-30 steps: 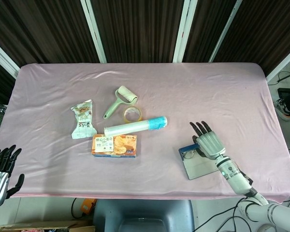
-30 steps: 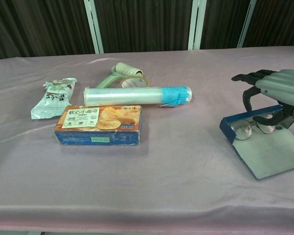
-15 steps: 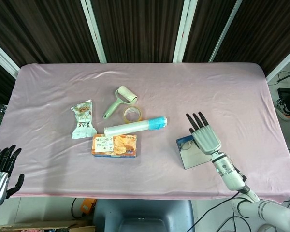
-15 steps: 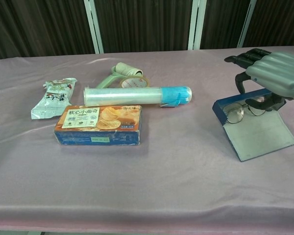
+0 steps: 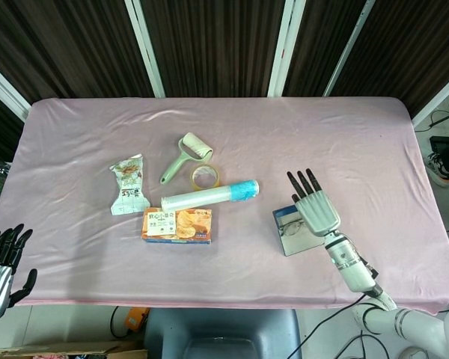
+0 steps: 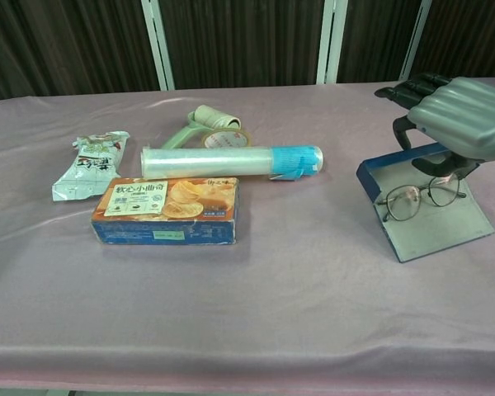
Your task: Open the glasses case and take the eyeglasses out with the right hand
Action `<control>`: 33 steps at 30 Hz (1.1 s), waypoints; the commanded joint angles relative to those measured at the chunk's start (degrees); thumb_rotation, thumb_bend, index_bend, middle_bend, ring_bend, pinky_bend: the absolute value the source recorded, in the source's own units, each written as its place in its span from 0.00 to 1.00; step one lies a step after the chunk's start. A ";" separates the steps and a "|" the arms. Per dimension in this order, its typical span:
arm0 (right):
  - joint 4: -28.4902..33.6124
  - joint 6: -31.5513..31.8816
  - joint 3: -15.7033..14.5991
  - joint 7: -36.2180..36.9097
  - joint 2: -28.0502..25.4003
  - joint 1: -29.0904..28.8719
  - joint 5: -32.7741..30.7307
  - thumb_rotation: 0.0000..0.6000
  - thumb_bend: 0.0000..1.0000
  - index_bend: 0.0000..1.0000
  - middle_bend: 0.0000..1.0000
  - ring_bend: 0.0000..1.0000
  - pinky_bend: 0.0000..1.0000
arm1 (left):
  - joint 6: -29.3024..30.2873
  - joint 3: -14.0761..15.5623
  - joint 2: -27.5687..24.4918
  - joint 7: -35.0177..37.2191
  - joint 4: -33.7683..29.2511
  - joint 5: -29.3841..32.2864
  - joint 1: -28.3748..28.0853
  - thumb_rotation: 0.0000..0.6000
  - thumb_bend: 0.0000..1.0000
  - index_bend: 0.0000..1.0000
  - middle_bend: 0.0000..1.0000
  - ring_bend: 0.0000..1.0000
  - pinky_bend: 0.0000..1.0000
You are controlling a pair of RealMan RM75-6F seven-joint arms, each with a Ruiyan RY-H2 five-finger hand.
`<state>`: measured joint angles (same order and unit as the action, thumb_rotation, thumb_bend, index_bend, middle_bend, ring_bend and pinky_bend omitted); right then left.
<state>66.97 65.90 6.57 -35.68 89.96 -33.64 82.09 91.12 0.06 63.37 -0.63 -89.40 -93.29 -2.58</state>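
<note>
Case: my glasses case (image 6: 429, 216), flat grey wedge with blue rim, is held open and tilted above the pink-clothed worktop (image 5: 359, 149).
Eyeglasses: thin wire eyeglasses (image 6: 421, 198) inside, long axis left-right.
Right hand: my right hand (image 6: 458, 115) holds the case, fingers (image 5: 299, 182) spread.

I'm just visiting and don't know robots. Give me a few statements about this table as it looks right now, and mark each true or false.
1. The glasses case is held open. True.
2. The eyeglasses are on the snack box. False: they rest on the open case.
3. The right hand holds the case with fingers spread. True.
4. The left hand holds the lint roller. False: it waits at the table's near left edge, holding nothing.
5. The tape roll sits beside the case. False: it sits by the lint roller, mid-table.
</note>
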 commanded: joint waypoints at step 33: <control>-19.68 -13.15 7.47 3.48 7.05 -4.97 -14.81 1.00 0.48 0.29 0.06 0.00 0.00 | -0.90 -0.02 0.56 -1.78 -0.46 0.41 -0.27 1.00 0.41 0.00 0.00 0.00 0.00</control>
<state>45.26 51.97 14.55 -32.85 98.11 -39.14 66.76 90.22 0.03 63.94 -2.39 -89.84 -92.87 -2.85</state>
